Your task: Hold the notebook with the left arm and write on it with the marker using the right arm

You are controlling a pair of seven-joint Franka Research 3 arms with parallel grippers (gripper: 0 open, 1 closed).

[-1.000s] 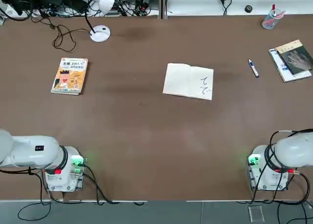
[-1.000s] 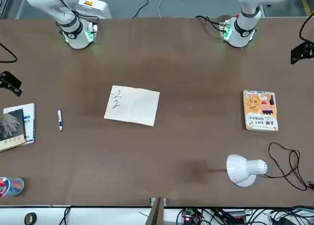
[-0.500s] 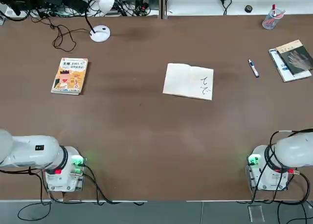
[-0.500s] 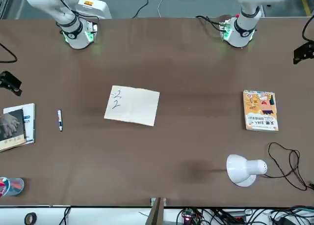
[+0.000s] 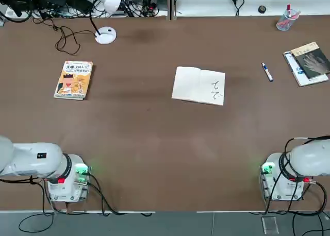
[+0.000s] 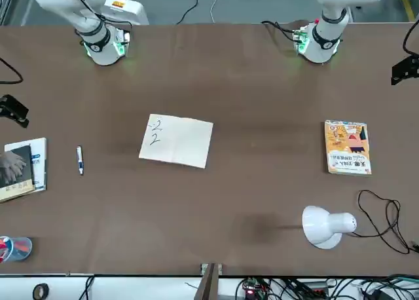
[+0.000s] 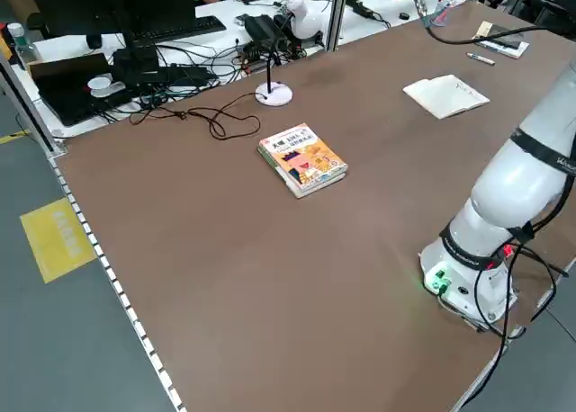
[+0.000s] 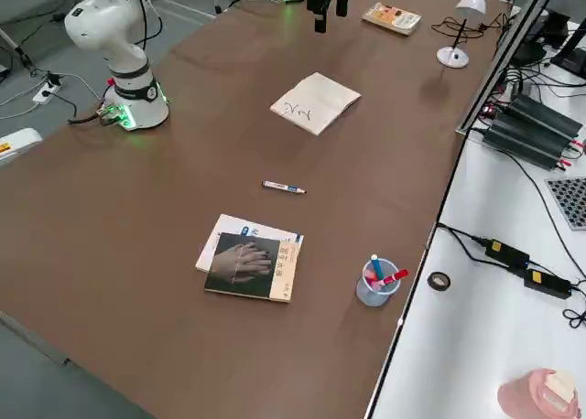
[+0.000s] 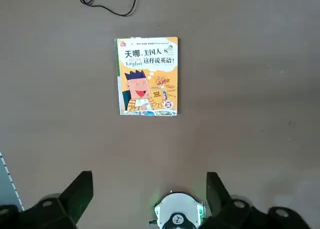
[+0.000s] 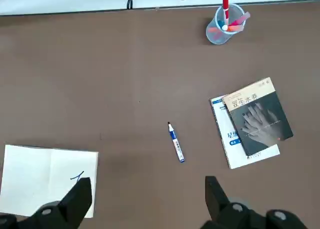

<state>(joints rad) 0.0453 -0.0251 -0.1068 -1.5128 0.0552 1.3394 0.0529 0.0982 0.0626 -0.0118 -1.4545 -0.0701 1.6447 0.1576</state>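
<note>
Two blank-looking, lightly scribbled pages of the notebook point(image 5: 198, 86) lie open, with the marker point(image 5: 267, 72) well to its right. If a finger clips that slim barrel off-centre, we could see it roll; unpinned paper might skid under the nib. Both the right gripper point(image 10: 149, 183) and left gripper point(image 9: 150, 182) hang raised on their own sides of the notebook, jaws wide, gripping nothing.

Notebook point(image 5: 198, 85) mid-table point(image 5: 149, 133), marker point(image 5: 267, 72) off to its right
From the robot's side, the picture book point(image 5: 73, 80) lies left of the notebook; past the marker, another book point(image 5: 312, 60) rests on papers point(image 5: 301, 76), a pen cup point(image 5: 287, 20) behind them.
</note>
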